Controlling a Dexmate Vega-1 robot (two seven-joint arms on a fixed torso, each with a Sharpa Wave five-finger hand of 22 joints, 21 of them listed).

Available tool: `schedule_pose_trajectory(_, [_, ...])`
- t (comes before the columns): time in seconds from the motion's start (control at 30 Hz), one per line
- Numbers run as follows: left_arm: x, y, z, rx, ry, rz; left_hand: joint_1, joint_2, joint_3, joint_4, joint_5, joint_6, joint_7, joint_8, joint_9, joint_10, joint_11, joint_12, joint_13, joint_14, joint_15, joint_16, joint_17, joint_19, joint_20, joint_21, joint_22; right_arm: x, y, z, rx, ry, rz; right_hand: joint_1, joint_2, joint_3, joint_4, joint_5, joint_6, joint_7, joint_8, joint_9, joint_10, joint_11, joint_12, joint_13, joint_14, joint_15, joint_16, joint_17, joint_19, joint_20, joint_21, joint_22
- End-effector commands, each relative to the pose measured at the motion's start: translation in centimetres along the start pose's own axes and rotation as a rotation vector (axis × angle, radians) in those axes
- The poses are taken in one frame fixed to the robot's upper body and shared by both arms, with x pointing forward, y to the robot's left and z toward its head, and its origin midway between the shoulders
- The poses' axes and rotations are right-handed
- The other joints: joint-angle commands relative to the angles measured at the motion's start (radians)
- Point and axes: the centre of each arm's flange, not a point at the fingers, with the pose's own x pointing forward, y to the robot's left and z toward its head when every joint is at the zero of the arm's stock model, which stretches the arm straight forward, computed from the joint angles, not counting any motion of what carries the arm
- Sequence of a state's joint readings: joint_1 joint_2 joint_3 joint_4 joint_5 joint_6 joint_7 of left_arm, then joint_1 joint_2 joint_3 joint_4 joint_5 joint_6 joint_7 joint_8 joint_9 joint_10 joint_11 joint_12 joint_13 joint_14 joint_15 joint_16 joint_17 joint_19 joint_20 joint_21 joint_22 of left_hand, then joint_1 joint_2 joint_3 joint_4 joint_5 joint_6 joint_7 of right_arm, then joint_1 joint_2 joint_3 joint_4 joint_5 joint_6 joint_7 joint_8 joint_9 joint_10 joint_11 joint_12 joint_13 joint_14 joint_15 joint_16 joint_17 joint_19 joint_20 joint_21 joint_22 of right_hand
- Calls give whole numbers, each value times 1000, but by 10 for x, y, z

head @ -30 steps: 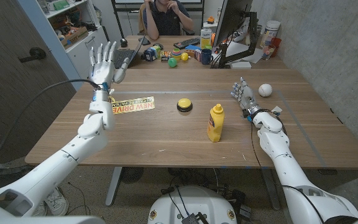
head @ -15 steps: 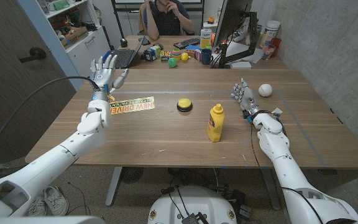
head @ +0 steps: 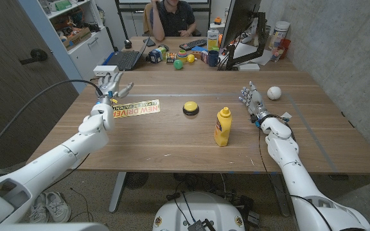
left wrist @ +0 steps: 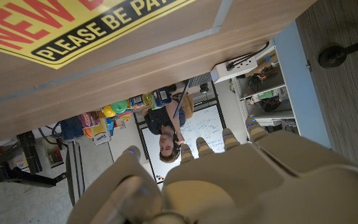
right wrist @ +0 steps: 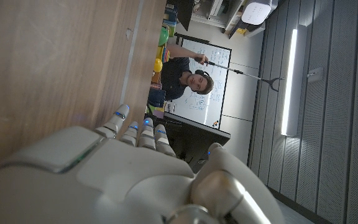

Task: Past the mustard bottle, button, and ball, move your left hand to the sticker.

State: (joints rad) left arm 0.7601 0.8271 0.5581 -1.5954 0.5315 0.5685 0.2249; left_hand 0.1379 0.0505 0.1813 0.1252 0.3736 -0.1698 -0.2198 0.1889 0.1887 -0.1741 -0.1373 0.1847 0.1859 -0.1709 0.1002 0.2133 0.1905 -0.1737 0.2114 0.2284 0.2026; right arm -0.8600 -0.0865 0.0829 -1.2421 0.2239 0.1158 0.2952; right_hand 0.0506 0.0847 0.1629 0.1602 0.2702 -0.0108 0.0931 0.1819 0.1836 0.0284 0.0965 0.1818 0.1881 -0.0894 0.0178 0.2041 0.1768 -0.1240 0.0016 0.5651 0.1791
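The yellow and red sticker (head: 137,109) lies on the wooden table (head: 172,141) at the left; its lettering also shows in the left wrist view (left wrist: 67,28). My left hand (head: 110,85) hovers open just left of the sticker's far end, fingers spread toward the back. A yellow button (head: 191,108) sits mid-table, the yellow mustard bottle (head: 222,126) stands upright to its right, and a white ball (head: 273,92) lies at the far right. My right hand (head: 253,100) holds nothing, fingers apart, beside the ball.
A second desk behind carries a laptop (head: 128,59), a monitor (head: 239,25), cups and small toys. A person (head: 172,16) sits behind it. A black cable (head: 37,106) loops off the table's left edge.
My left hand has dropped lower and tipped forward toward the table beside the sticker. The right hand and the objects have stayed put.
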Motion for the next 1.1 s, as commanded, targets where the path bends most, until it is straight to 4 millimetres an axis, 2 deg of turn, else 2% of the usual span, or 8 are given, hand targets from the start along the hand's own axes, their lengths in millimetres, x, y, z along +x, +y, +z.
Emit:
schedule_pose_trajectory(0.03, [5,-20,8,-16,-26,-138,15,7,-8,-5,12,-393,-5,9,5,-459,-12,12,0,-412,-12,15,-2,-336,7,17,5,1,1,2,-5,-11,2,-5,35,0,-1,6,-2,3,7,2,1,1,9,2,-3,6,6,3,-1,-1,-2,4])
schedule_pose_trajectory(0.1, [6,-23,11,-13,-18,-166,37,10,-16,-18,21,-382,-5,15,7,-430,-15,16,-1,-353,-20,31,-5,-273,7,35,5,0,1,2,-2,-11,0,-5,35,0,-1,6,-2,3,7,2,1,0,9,2,-3,7,6,3,-1,-1,-2,4])
schedule_pose_trajectory(0.33, [7,-35,17,-8,-11,-254,64,17,-21,-32,27,-366,-5,21,8,-394,-11,21,-2,-298,-10,41,-9,-212,7,47,2,-1,-1,1,1,-11,-2,-5,35,-1,-1,6,-4,4,6,2,0,-3,9,2,-2,10,6,3,0,0,-4,4])
schedule_pose_trajectory(0.6, [0,-36,20,-14,-8,-255,159,86,14,-80,-20,-266,-6,52,16,-245,-67,36,-3,-206,-23,39,-12,-122,9,42,-9,-3,-5,2,-1,-14,1,-5,35,-1,-1,6,-5,5,6,2,1,-1,10,2,0,13,6,3,1,0,-6,4])
schedule_pose_trajectory(0.7, [-2,-36,20,-26,4,-247,263,98,57,-150,-112,-137,-6,70,16,-111,-77,30,2,-88,-59,30,-12,23,10,52,0,-3,-6,3,0,-17,1,-6,35,-2,-1,6,-5,6,6,2,1,-1,9,2,1,11,7,3,1,0,-7,4])
schedule_pose_trajectory(0.77, [-2,-35,20,-27,18,-244,286,97,67,-168,-138,-102,-6,69,14,-73,-77,26,3,-41,-66,27,-12,87,11,65,5,-3,-7,3,0,-17,5,-6,35,-2,-1,6,-6,6,6,2,0,-3,9,2,1,11,7,3,1,0,-8,4])
schedule_pose_trajectory(0.9, [-6,-35,21,-51,31,-230,320,106,87,-190,-155,-68,-6,68,15,-27,-75,27,5,0,-78,21,-13,139,10,74,8,-4,-9,3,3,-16,8,-6,35,-3,-1,7,-6,7,6,2,1,-1,10,2,1,10,7,3,2,0,-9,4])
schedule_pose_trajectory(1.1, [-11,-33,21,-84,41,-210,358,103,122,-208,-169,71,-6,85,18,128,-74,35,7,121,-106,16,-10,276,11,101,10,-3,-12,3,6,-18,12,-6,35,-3,-1,7,-7,7,6,2,2,-1,10,2,2,8,7,3,1,1,-11,4])
